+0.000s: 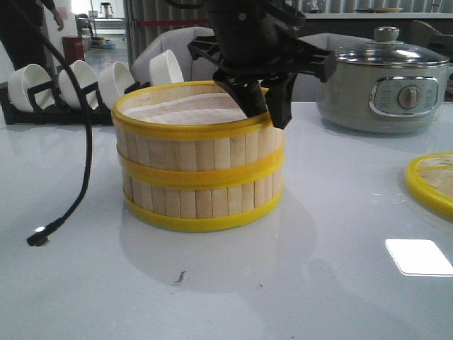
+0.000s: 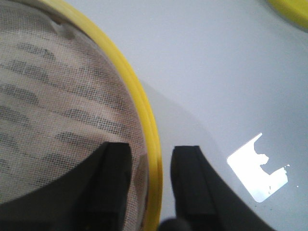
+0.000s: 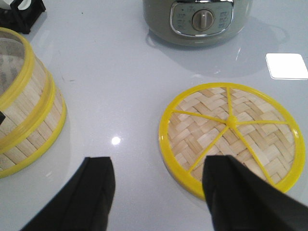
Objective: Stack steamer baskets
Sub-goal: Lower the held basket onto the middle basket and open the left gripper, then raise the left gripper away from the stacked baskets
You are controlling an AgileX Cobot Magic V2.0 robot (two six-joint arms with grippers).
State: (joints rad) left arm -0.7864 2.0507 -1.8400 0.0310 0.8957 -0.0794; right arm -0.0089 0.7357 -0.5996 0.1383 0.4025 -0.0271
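Stacked steamer baskets [image 1: 199,159] sit mid-table; my left gripper [image 2: 150,180] straddles the top rim, jaws apart. Right gripper [image 3: 159,192] open above the lid [image 3: 232,135]. Next, I judge: lift clear.

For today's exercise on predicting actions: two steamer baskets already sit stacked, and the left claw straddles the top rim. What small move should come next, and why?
Probably the left claw should lift straight up off the top steamer basket. That basket already sits squarely on the lower steamer basket, and the fingers stand apart on either side of the yellow rim, so only withdrawal seems left.
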